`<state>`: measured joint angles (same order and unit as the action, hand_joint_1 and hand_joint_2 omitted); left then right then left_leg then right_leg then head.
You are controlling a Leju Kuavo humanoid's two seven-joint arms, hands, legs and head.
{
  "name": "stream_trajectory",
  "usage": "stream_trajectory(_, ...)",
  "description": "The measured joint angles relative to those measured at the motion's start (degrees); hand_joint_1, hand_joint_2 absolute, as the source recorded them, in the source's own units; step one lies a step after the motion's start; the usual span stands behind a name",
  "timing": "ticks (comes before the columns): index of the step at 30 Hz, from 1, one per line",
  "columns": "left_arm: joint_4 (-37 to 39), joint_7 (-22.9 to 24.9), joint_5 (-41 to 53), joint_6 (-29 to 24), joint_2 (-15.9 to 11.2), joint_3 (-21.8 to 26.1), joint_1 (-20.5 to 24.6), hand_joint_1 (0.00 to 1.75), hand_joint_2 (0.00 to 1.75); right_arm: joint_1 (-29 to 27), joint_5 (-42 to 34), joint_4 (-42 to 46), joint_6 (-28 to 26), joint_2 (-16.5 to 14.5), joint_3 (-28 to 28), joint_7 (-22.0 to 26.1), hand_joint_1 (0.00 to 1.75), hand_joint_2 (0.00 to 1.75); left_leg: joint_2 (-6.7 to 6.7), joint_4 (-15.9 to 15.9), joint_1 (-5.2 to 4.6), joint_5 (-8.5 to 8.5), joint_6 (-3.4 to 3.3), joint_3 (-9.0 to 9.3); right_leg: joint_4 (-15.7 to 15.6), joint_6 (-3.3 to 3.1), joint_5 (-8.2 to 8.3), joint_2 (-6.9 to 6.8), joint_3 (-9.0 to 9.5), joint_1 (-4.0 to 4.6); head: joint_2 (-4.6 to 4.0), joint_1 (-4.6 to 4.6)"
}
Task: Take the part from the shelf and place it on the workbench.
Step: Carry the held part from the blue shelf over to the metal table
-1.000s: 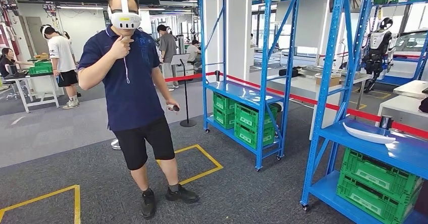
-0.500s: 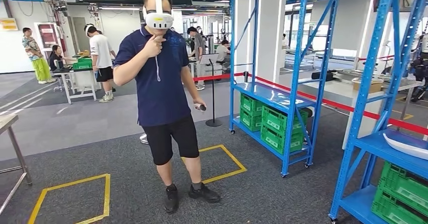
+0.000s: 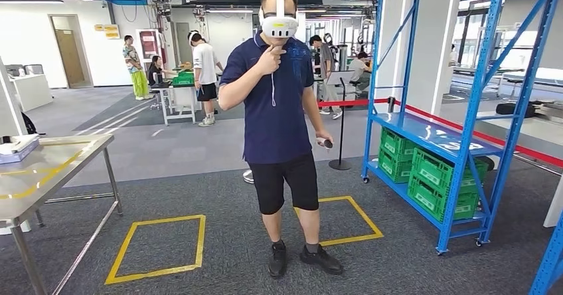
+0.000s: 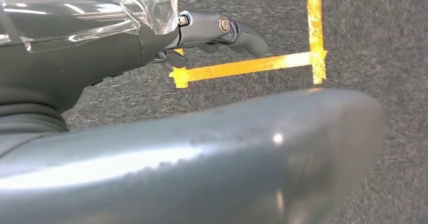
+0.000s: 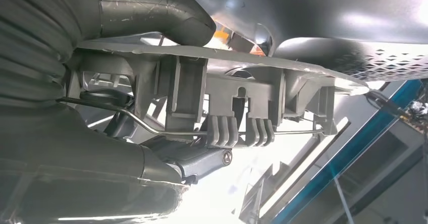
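The part (image 5: 222,98) is in my right hand (image 5: 126,133), a pale grey moulded piece with clips and a thin wire running along its underside, and my thumb (image 5: 151,12) sits over one face while darker fingers press the other, so that hand is clamped on it. Blue shelf uprights (image 5: 343,158) slant past behind it in the right wrist view. My left hand (image 4: 202,32) hangs over dark carpet (image 4: 383,42) with nothing in it, fingers extended and only slightly bent, just above a yellow tape corner (image 4: 315,57) on the floor (the big silver curve below it is my own thumb, never mind that). Out front, a person (image 3: 279,122) in a navy polo, black shorts and a white headset stands facing me, one hand at the chin, the other down holding a small controller. Two yellow tape squares (image 3: 156,248) lie on the carpet by the feet. On my left, the steel counter (image 3: 46,169) comes in with a small white thing on its far corner. On my right, a blue shelf (image 3: 431,135) carries green crates (image 3: 438,182) low down. More people stand at tables far behind.
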<state>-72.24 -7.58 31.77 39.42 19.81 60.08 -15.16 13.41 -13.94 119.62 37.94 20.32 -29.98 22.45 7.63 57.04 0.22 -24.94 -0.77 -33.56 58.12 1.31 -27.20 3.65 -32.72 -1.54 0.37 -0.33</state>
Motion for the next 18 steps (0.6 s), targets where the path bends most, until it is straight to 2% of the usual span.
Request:
stream_trajectory(2,0.0,-0.2,0.3,0.1,0.0,0.2,-0.1,0.00,0.00,0.0,0.0,0.0,0.0,0.0,0.0,0.1,1.75,1.75,0.82,0.1,0.20,0.00,0.64,-0.43,-0.1,-1.04,0.26,-1.10,0.14,0.21,0.00,-0.09)
stream_trajectory(3,0.0,-0.3,0.6,0.3,0.0,0.4,-0.1,0.00,0.00,0.0,0.0,0.0,0.0,0.0,0.0,0.2,1.75,1.75,0.00,0.5,0.24,-0.22,0.93,-0.73,-0.2,-1.43,0.32,-1.66,0.24,0.20,0.00,-0.11)
stream_trajectory(4,0.0,-0.4,1.0,0.4,0.0,0.6,0.0,0.00,0.00,0.0,0.0,0.0,0.0,-0.1,0.1,0.2,1.75,1.75,-1.61,1.8,0.23,-0.94,1.22,-1.38,-0.4,-1.86,0.33,-2.30,0.38,0.17,0.00,-0.18)
stream_trajectory(6,0.0,-0.7,1.6,0.6,0.0,0.9,0.4,0.00,0.00,0.0,-0.1,0.0,0.0,-0.1,0.1,0.4,1.75,1.75,-5.66,7.7,0.24,-3.89,1.68,-4.36,-0.5,-2.64,0.16,-3.65,0.62,0.40,0.01,-0.28)
stream_trajectory(7,0.0,-0.7,1.7,0.7,-0.1,1.0,0.6,0.00,0.00,-0.1,-0.1,0.0,0.0,-0.1,0.2,0.5,1.75,1.75,-6.75,11.8,0.39,-5.62,1.84,-6.47,-0.5,-2.94,0.03,-4.40,0.67,0.61,0.01,-0.32)
stream_trajectory(8,0.0,-0.7,1.8,0.7,-0.1,1.1,0.7,0.00,0.00,-0.1,-0.1,0.0,0.0,-0.1,0.2,0.5,1.75,1.75,-7.18,15.3,0.57,-6.78,1.95,-8.32,-0.5,-3.10,-0.08,-5.15,0.70,0.82,0.01,-0.32)
stream_trajectory(9,0.0,-0.6,1.6,0.6,-0.1,1.1,0.7,0.00,0.00,-0.2,-0.1,0.0,0.0,-0.1,0.2,0.5,1.75,1.75,-7.36,17.1,0.71,-7.07,2.01,-9.40,-0.5,-3.18,-0.20,-5.90,0.75,0.96,0.00,-0.34)
stream_trajectory(10,0.0,-0.5,1.3,0.6,-0.1,1.2,0.6,0.00,0.00,-0.2,-0.1,0.0,0.0,-0.1,0.2,0.5,1.75,1.75,-7.53,16.7,0.80,-6.29,2.02,-9.27,-0.5,-3.22,-0.32,-6.57,0.84,1.07,0.00,-0.36)
stream_trajectory(11,0.0,-0.4,1.0,0.5,-0.1,1.2,0.6,0.00,0.00,-0.3,-0.1,0.0,0.0,-0.1,0.2,0.5,1.75,1.75,-7.86,14.0,0.85,-4.71,1.96,-7.93,-0.5,-3.18,-0.45,-7.19,0.99,1.15,0.00,-0.37)
stream_trajectory(13,0.0,-0.3,0.2,0.5,-0.1,1.2,0.6,0.00,0.00,-0.3,0.0,0.0,0.0,-0.2,0.3,0.5,1.75,1.75,-10.13,5.9,0.56,-1.52,1.57,-3.50,-0.5,-2.88,-0.85,-8.35,1.47,1.42,0.00,-0.39)
stream_trajectory(14,0.0,-0.3,-0.2,0.6,-0.1,1.2,0.7,0.00,0.00,-0.4,0.0,0.1,0.0,-0.2,0.4,0.5,1.75,1.75,-11.01,3.0,0.31,-0.70,1.31,-1.90,-0.5,-2.63,-1.06,-8.87,1.68,1.57,0.00,-0.37)
stream_trajectory(15,0.0,-0.3,-0.7,0.7,-0.1,1.2,0.7,0.00,0.00,-0.4,0.1,0.1,0.0,-0.3,0.6,0.5,1.75,1.75,-11.54,1.4,0.03,-0.48,1.04,-1.07,-0.5,-2.35,-1.26,-9.40,1.85,1.68,0.00,-0.34)
stream_trajectory(17,-0.1,-0.4,-1.3,0.8,-0.1,1.5,0.8,0.00,0.00,-0.5,0.1,0.1,0.0,-0.3,0.8,0.5,1.75,1.75,-10.43,0.9,-0.33,-0.58,0.49,-1.02,-0.7,-1.79,-1.51,-10.51,2.20,1.66,0.01,-0.35)
stream_trajectory(18,-0.1,-0.5,-1.5,0.9,0.0,1.7,0.7,0.00,0.00,-0.6,0.1,0.2,0.0,-0.3,0.9,0.5,1.75,1.75,-9.73,0.4,-0.27,-0.40,0.16,-0.63,-0.6,-1.54,-1.73,-10.53,2.38,1.55,0.01,-0.31)
